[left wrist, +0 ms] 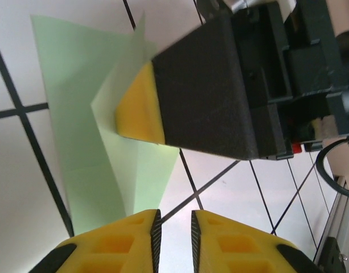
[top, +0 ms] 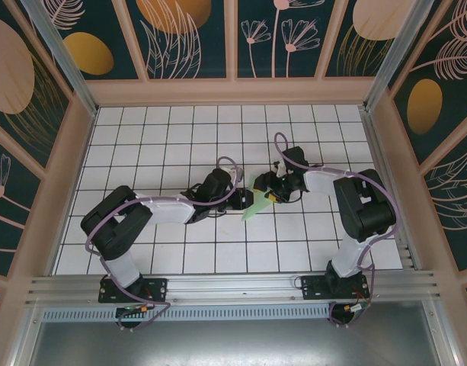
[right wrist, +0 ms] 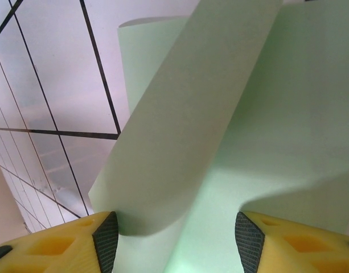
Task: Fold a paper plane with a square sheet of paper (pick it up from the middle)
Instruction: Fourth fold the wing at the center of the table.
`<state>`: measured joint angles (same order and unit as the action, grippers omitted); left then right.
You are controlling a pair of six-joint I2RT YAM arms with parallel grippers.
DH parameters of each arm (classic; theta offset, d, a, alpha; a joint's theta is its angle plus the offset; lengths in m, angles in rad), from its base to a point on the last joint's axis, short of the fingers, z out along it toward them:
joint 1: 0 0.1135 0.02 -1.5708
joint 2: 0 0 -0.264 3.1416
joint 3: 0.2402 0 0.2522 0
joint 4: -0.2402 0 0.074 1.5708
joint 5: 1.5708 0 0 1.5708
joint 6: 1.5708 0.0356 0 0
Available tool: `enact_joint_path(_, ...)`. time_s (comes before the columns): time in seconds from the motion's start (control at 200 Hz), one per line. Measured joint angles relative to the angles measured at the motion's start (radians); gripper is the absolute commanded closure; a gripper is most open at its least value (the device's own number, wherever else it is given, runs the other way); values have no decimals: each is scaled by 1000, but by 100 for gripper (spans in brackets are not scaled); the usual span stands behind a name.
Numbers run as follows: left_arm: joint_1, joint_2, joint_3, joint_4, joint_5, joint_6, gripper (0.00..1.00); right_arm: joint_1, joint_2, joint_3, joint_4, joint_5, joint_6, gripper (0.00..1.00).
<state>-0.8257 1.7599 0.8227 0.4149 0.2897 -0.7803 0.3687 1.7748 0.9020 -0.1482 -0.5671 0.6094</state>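
Tiled table: right fingers on folded paper, just beyond left fingers.

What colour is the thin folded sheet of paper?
The thin folded sheet of paper is plain pale mint green, best seen in the right wrist view.

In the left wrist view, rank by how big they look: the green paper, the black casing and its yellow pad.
Biggest: green paper, then black casing; the casing sits nearer.
Smallest: yellow pad.
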Motion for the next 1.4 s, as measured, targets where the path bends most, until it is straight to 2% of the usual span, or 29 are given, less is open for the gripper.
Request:
enact_joint_path(0.275,-13,66,44,-9,24,0,80,4,11,22,-29,5,3,37)
enact_joint_path(0.776,-13,93,83,-98,-64,0,85,5,13,26,-36,10,6,37)
enact_joint_path(1.296,-13,121,91,-114,-66,0,86,6,15,26,-38,17,0,37)
enact_joint_path(1.401,-13,122,96,-122,-66,0,86,6,15,26,-39,17,-2,40)
